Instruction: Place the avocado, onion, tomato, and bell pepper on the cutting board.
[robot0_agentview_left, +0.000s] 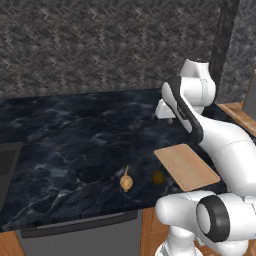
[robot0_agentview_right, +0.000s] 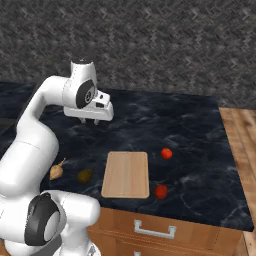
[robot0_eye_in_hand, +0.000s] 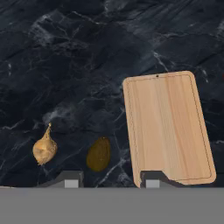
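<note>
gripper open, empty, above avocado

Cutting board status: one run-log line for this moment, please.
cutting board bare | avocado, onion left of it | gripper above counter, holding nothing

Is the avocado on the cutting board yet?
No, the avocado lies on the dark counter beside the cutting board, between it and the onion.
</note>
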